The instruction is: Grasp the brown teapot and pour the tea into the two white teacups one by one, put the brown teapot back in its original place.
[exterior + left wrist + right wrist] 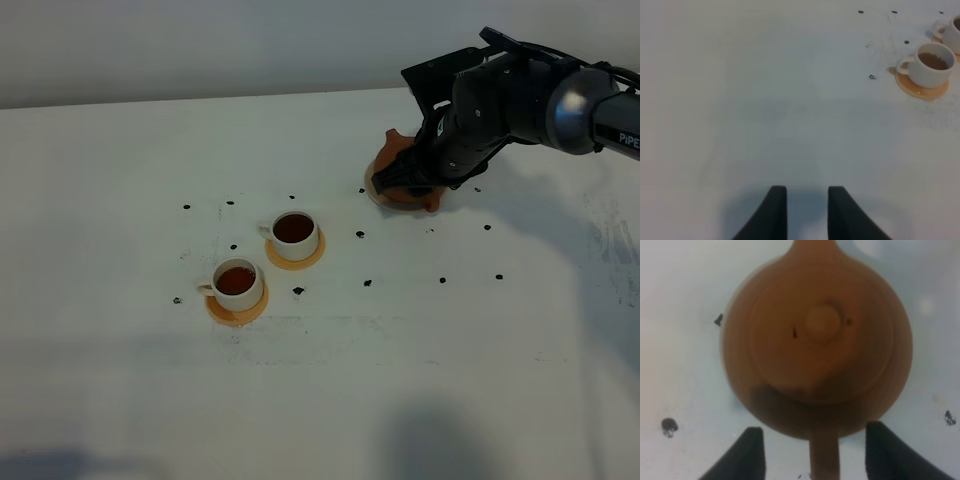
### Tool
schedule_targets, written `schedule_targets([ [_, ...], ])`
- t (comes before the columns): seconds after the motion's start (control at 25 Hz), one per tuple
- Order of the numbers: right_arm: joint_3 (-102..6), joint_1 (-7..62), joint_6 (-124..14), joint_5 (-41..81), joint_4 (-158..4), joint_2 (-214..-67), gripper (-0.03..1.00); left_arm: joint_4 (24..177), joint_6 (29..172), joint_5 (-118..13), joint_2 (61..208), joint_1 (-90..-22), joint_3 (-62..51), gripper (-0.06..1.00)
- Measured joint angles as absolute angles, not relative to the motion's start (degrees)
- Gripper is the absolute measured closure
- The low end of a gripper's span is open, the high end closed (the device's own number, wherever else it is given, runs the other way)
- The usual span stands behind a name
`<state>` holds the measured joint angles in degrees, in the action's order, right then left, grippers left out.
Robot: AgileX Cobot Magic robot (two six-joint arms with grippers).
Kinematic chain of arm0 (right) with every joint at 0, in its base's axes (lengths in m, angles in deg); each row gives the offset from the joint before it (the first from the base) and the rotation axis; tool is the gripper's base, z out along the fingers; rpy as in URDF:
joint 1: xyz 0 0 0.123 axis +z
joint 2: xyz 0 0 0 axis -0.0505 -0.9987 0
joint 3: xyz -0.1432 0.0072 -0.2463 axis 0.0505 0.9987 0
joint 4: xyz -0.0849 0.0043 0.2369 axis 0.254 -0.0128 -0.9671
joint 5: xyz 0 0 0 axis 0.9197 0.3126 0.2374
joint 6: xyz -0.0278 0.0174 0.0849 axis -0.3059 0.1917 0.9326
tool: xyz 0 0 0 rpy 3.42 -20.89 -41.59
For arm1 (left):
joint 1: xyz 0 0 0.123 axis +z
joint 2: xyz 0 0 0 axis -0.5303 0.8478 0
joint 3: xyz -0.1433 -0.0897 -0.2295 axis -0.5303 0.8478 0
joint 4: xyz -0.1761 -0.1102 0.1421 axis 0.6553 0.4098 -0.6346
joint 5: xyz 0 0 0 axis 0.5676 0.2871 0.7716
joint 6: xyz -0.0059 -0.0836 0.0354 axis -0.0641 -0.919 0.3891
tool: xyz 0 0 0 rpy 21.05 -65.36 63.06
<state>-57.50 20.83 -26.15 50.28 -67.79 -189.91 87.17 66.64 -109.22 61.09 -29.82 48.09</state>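
Observation:
The brown teapot (pixel 398 150) stands on the pale beige coaster (pixel 374 189) at the back right, mostly covered by my right arm. My right gripper (pixel 425 186) is directly above it. In the right wrist view the teapot (pixel 817 340) fills the frame, lid knob up. My right gripper (pixel 815 460) is open, one finger on each side of the handle with a gap on both sides. The two white teacups (pixel 294 233) (pixel 238 283) stand on orange coasters at centre left, both holding dark tea. My left gripper (pixel 807 212) is open and empty over bare table; the cups (pixel 930 65) (pixel 954 32) show beyond it.
Small black specks (pixel 360 234) are scattered on the white table (pixel 450 380) around the cups and teapot. The orange coasters (pixel 236 313) (pixel 296 262) lie under the cups. The left arm is out of the exterior high view.

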Motion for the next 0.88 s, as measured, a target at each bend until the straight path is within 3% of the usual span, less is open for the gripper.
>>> schedule_targets([
  [0.36, -56.04, 19.56, -26.32, 54.48, -67.53, -181.42, 0.5, 87.17, 66.64, -109.22, 61.09, -29.82, 48.09, 0.72],
  [0.88, -22.08, 14.29, -23.07, 42.64, -67.81, -145.56, 0.53, 87.17, 66.64, -109.22, 61.09, -29.82, 48.09, 0.72],
])
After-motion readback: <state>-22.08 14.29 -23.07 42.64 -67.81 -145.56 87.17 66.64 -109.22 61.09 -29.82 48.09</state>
